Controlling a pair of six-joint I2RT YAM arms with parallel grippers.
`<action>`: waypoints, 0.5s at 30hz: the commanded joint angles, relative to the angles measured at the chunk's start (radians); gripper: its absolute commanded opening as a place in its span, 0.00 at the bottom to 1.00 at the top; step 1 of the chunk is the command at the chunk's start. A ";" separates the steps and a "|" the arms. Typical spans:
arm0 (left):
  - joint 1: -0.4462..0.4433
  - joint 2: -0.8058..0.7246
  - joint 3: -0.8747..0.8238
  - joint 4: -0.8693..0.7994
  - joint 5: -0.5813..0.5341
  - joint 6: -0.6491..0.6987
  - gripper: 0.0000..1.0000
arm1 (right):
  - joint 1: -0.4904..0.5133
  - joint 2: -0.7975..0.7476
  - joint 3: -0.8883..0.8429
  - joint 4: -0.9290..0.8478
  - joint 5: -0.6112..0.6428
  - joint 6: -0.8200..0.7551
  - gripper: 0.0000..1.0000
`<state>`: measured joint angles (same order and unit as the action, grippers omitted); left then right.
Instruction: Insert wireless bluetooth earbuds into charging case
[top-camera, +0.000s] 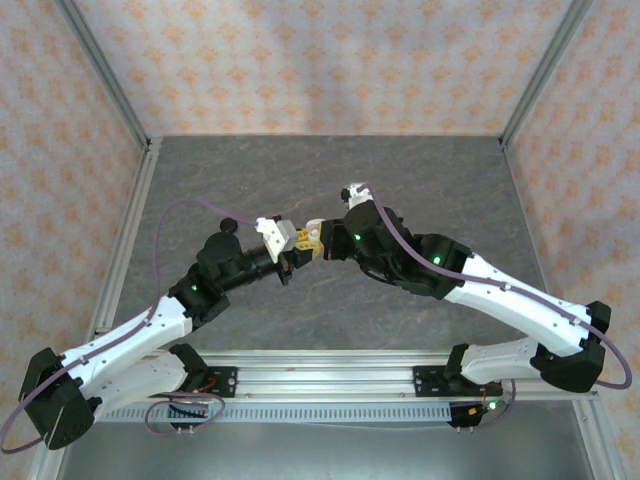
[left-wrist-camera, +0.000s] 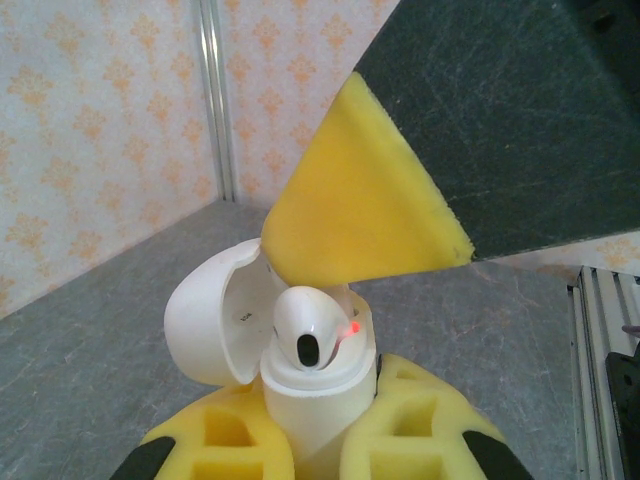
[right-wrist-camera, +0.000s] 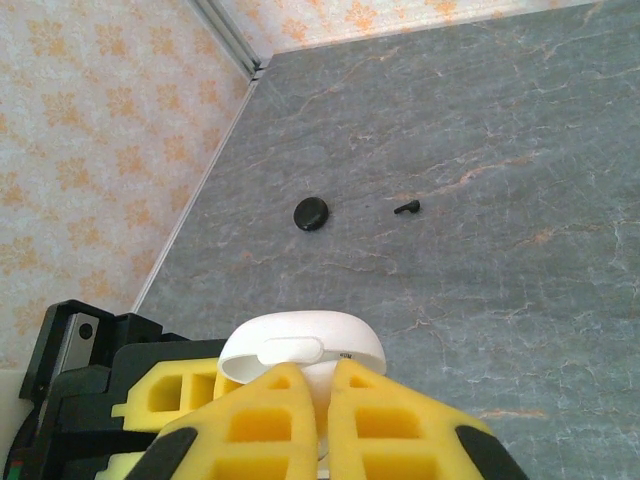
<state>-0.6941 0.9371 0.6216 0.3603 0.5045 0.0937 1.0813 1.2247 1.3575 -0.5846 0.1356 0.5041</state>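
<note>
My left gripper (left-wrist-camera: 322, 425) is shut on the white charging case (left-wrist-camera: 315, 385), holding it upright above the table with its lid (left-wrist-camera: 205, 315) swung open to the left. One white earbud (left-wrist-camera: 305, 325) sits in the case beside a small red light. My right gripper (right-wrist-camera: 331, 388) comes down from above. Its yellow fingers (left-wrist-camera: 355, 205) are shut on a sliver of white, a second white earbud (left-wrist-camera: 350, 293), just behind the seated one. From above, the two grippers (top-camera: 296, 250) (top-camera: 316, 243) meet at mid-table. A tiny black earbud (right-wrist-camera: 407, 208) lies on the table.
A round black object (right-wrist-camera: 311, 214) lies on the grey stone-patterned table (right-wrist-camera: 480, 150) near the black earbud. Patterned walls with metal corner posts (top-camera: 115, 95) close in the table on three sides. A metal rail (top-camera: 320, 375) runs along the near edge.
</note>
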 joint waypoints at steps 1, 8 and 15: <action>-0.010 -0.011 0.025 0.062 -0.009 -0.010 0.00 | 0.008 -0.002 -0.004 -0.015 -0.019 0.020 0.14; -0.009 -0.014 0.023 0.060 -0.008 -0.007 0.00 | 0.008 -0.003 0.002 -0.015 -0.026 0.037 0.20; -0.010 -0.018 0.021 0.059 -0.008 -0.007 0.00 | 0.008 -0.009 0.008 -0.030 -0.001 0.070 0.21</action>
<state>-0.6941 0.9367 0.6216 0.3611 0.5045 0.0940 1.0813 1.2247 1.3575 -0.5858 0.1310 0.5461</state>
